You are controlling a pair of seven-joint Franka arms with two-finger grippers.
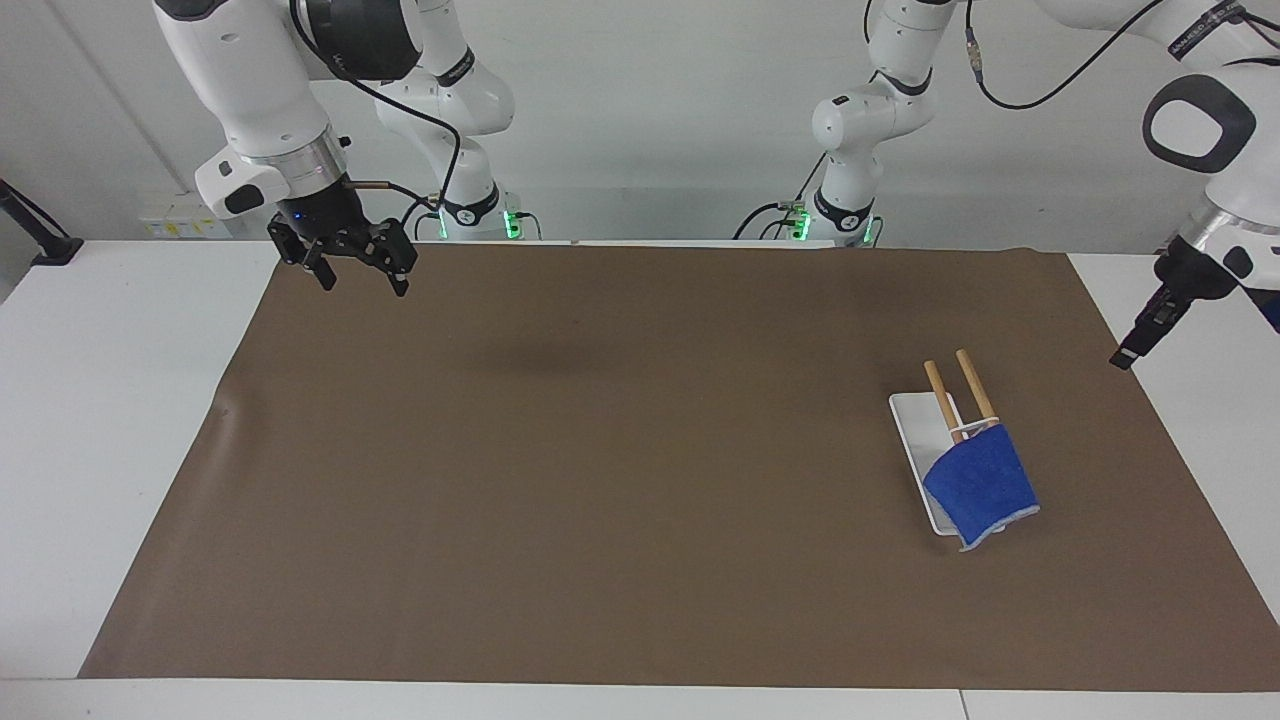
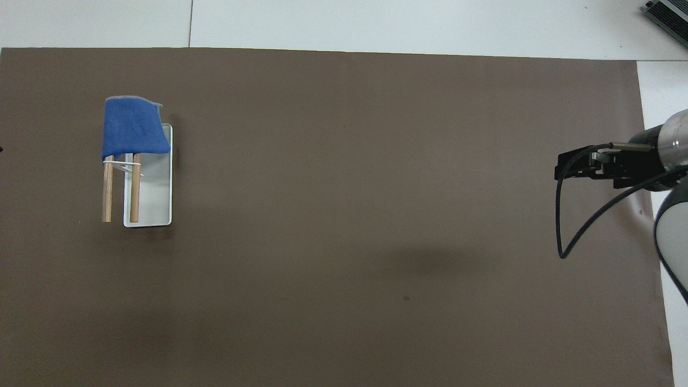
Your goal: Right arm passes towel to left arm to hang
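The blue towel (image 1: 981, 484) hangs draped over the two wooden bars of a small rack (image 1: 965, 385) with a white base, at the left arm's end of the brown mat. It also shows in the overhead view (image 2: 131, 127). My left gripper (image 1: 1122, 362) is raised over the white table top just off the mat's edge, apart from the rack, with nothing in it. It is out of the overhead view. My right gripper (image 1: 361, 278) is open and empty, held over the mat's edge at the right arm's end. It also shows in the overhead view (image 2: 560, 166).
The brown mat (image 1: 600, 480) covers most of the white table (image 1: 120, 400). The rack's white base (image 2: 153, 199) lies flat on the mat. A black cable (image 2: 575, 236) loops from the right wrist.
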